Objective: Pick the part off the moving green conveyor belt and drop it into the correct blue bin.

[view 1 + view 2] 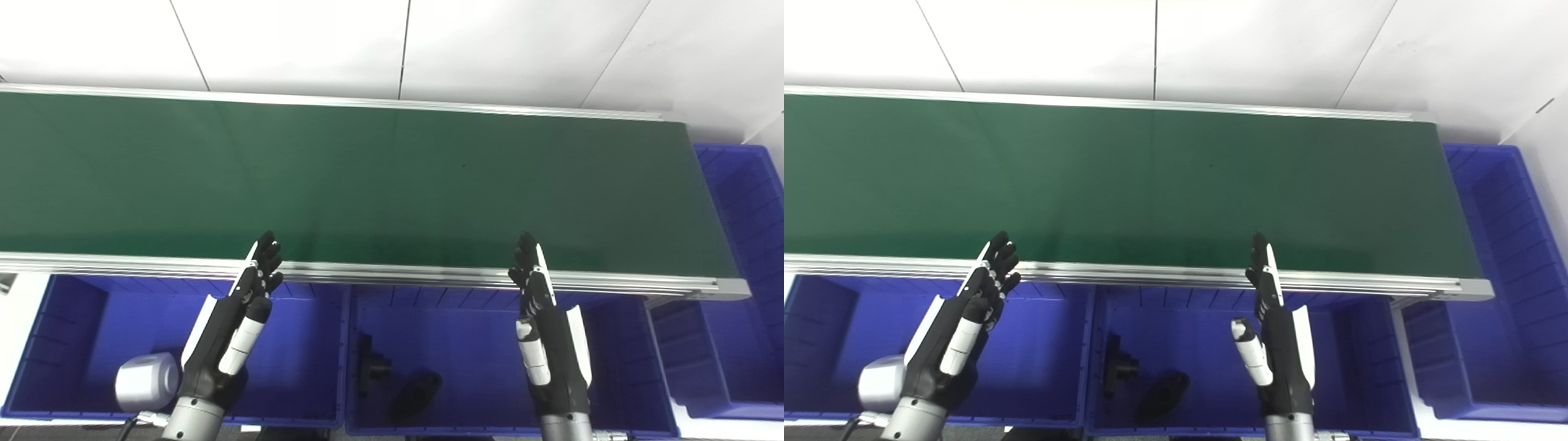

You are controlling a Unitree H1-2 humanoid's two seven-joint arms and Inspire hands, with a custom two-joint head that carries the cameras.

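both hands are up with fingers stretched out flat, gripping nothing. left hand (229, 331) hovers over the left blue bin (294, 392), right hand (545, 331) over the middle blue bin (465, 343), fingertips reaching the near rail of the green conveyor belt (367, 177). no part shows on the belt; two dark parts (398, 380) sit in the middle bin.
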